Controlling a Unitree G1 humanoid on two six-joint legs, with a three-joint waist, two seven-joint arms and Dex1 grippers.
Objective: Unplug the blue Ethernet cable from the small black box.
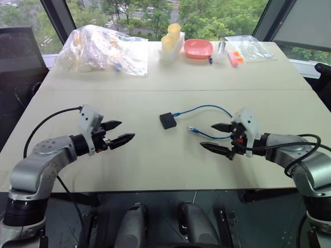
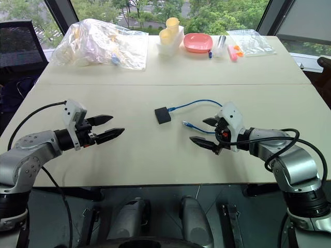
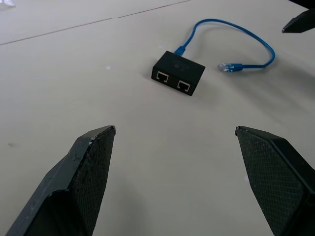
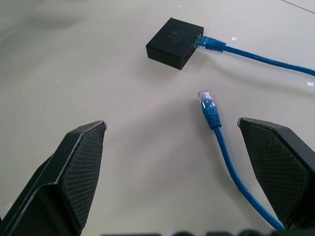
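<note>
Bright-blue Ethernet cable (image 4: 256,56), matte-black box (image 4: 173,42), pale beige table (image 1: 155,160), coral-pink bowl (image 1: 198,48).

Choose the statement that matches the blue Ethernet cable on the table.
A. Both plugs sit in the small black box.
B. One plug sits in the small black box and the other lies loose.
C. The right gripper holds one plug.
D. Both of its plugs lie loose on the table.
B: one end of the blue Ethernet cable enters the small black box, while its other plug lies bare on the table.
</note>
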